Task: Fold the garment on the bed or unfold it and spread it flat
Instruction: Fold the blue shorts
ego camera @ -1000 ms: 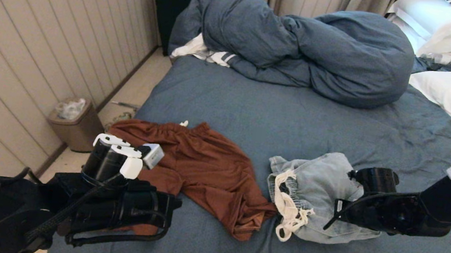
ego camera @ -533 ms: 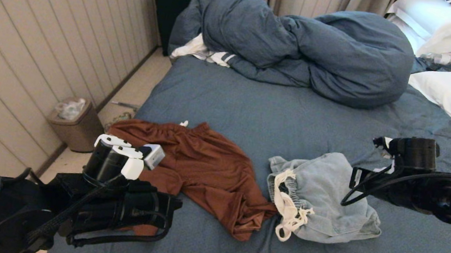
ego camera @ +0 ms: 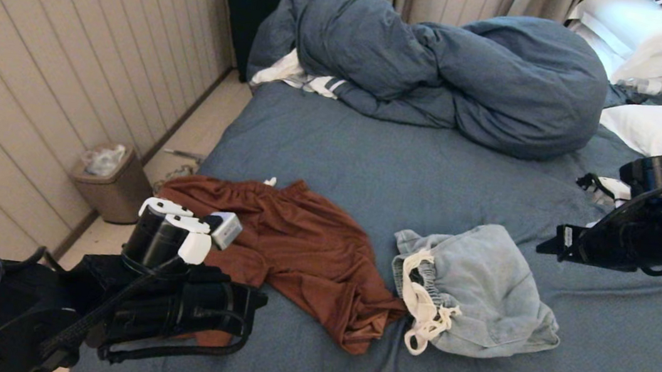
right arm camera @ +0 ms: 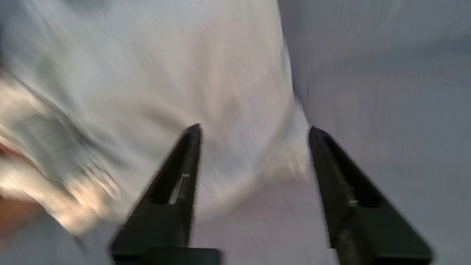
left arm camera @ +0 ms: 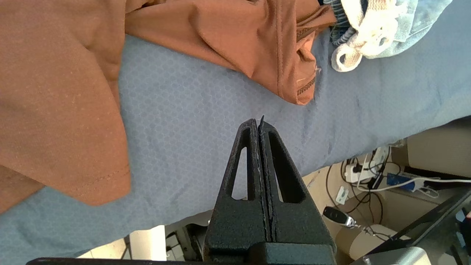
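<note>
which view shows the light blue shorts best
The head view: the light blue shorts lie whole on the bed, bunched, with the white drawstring showing. The left wrist view catches only their drawstring end at one corner. The right wrist view shows them as a pale smear beyond the open right gripper.

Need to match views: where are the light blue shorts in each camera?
Head: light blue shorts lie right of centre on the bed.
Left wrist: a corner at the top right.
Right wrist: pale blur behind the open tool.
Shared landmark: their white drawstring.
</note>
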